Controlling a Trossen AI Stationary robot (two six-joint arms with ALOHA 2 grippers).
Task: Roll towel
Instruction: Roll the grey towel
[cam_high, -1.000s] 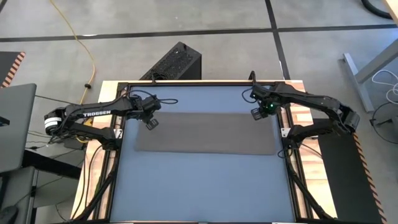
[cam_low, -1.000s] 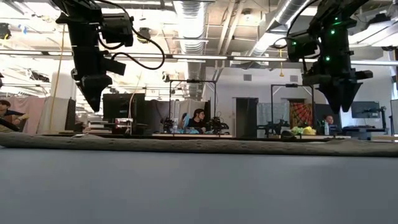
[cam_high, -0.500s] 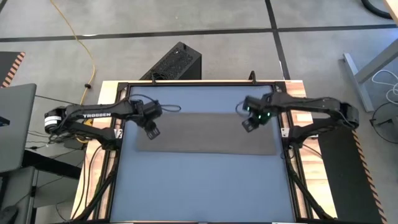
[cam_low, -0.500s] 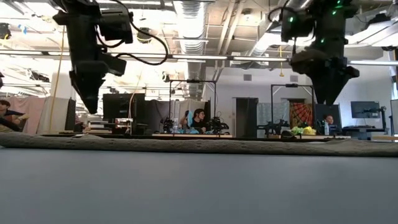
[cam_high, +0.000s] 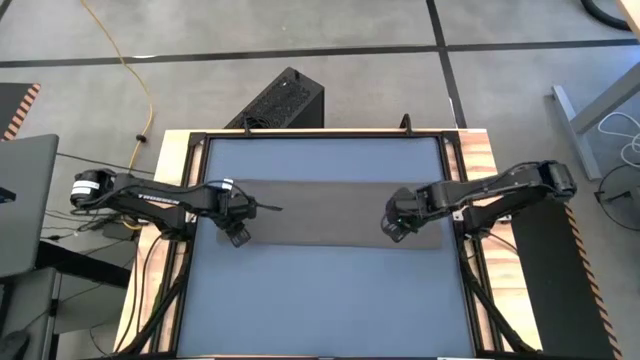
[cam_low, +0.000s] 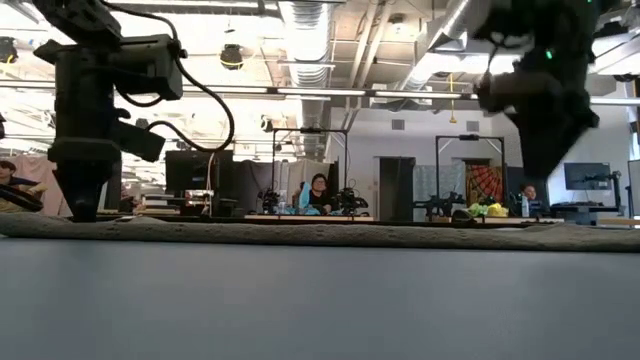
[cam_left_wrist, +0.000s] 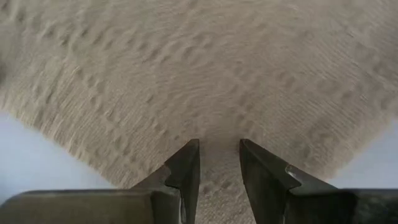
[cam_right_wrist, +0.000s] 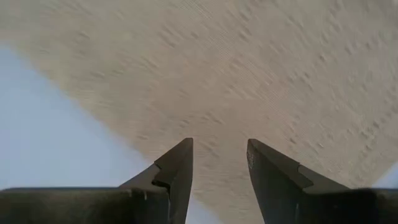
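Table (cam_high: 320, 300): blue mat, wood frame. Towel (cam_high: 330, 212) lies flat across the mat as a long strip, under both grippers. No roll started, by the look of it.

Left gripper (cam_high: 236, 236) sits over the towel's near-left corner, tips down at the cloth. Fingers (cam_left_wrist: 186, 171) are apart with a narrow gap, bare towel showing between them, nothing clamped. Right gripper (cam_high: 394, 231) is over the near edge, inboard of the right corner. Its fingers (cam_right_wrist: 177, 168) are apart too, wider gap, empty, with towel straight ahead and mat just beside one finger.

Risks, as judgement:
- The grippers are not placed evenly. Left is at a corner, right is inboard, so a pinch here could lift the edge crooked and the roll would go cone-shaped.
- The left gap is narrow. It may skid over the weave and grab nothing, or catch only a thin fold that slips out.
- Pressing too deep could snag the mat along with the cloth.

Views: the high view alone gives the towel's full outline and each gripper's place along it. The low view shows the left gripper (cam_low: 80, 205) down at towel level and the right gripper (cam_low: 548, 170) higher, a height gap the top-down picture hides. It also catches people seated in the room behind. Wrist views alone show the finger gaps.
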